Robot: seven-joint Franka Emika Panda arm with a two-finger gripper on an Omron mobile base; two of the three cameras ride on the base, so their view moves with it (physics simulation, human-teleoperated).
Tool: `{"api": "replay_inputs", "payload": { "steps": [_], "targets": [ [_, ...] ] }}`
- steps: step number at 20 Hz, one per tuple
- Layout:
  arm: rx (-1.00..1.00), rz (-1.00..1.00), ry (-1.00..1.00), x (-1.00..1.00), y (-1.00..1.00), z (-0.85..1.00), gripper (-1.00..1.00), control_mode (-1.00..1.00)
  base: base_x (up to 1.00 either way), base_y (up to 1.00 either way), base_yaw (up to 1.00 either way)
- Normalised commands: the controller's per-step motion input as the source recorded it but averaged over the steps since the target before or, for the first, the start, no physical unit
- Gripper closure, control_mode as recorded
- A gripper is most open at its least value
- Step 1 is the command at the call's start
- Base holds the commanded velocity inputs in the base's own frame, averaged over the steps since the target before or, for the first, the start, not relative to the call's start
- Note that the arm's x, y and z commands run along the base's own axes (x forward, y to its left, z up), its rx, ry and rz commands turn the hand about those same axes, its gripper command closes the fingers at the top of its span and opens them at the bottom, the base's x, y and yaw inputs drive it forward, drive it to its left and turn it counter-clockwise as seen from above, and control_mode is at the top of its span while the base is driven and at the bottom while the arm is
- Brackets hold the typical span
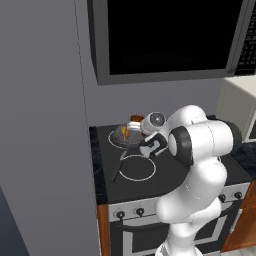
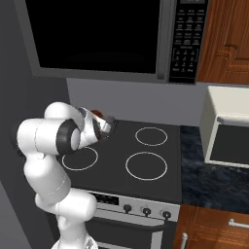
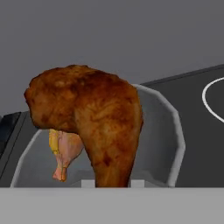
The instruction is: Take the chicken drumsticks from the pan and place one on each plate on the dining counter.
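**Operator:** Closest to my hand camera is the darker reddish-brown cooked chicken drumstick (image 3: 94, 122), its narrow end down at the fingertips. I read the jaws as clamped on it, drawn nearly together around that thin end.

**Colleague:** And the gripper itself?

**Operator:** From the left base camera I see the two-finger gripper (image 1: 148, 148) over the near rim of the round shallow dark-grey metal frying pan (image 1: 131, 141), which sits on the rear left burner ring of the black glass stovetop (image 1: 165, 170). The white arm rises from low down, folds at a big dark-jointed elbow, and reaches left so the hand points toward the back wall.

**Colleague:** The second piece?

**Operator:** The golden-orange drumstick (image 3: 64, 153) lies inside the pan, behind and below the held one. From the left base camera it shows as an orange fleck (image 1: 125, 133) on the pan floor, and the pan's long straight dark handle (image 1: 118, 168) runs toward the stove front.

**Colleague:** Farther back?

**Operator:** A black-fronted microwave (image 2: 97, 36) hangs above the stove.
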Motion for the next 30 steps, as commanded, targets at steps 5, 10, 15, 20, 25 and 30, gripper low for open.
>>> {"api": "replay_inputs", "payload": {
  "steps": [5,10,15,20,25,30],
  "targets": [
    [0.11,0.04,-0.02,0.06,0.00,0.02,1.00,-1.00,0.00,0.00,0.00],
    [0.04,0.00,0.14,0.05,-0.01,0.23,1.00,-1.00,0.00,0.00,0.00],
    [0.00,0.00,0.13,0.00,0.00,0.42,1.00,-1.00,0.00,0.00,0.00],
    [0.00,0.00,0.10,-0.19,-0.03,0.56,1.00,-1.00,0.00,0.00,0.00],
    [0.00,0.01,0.01,-0.56,-0.15,0.31,1.00,-1.00,0.00,0.00,0.00],
    [-0.01,0.02,0.00,-0.80,-0.31,0.15,1.00,-1.00,0.00,0.00,0.00]
  ]
}}
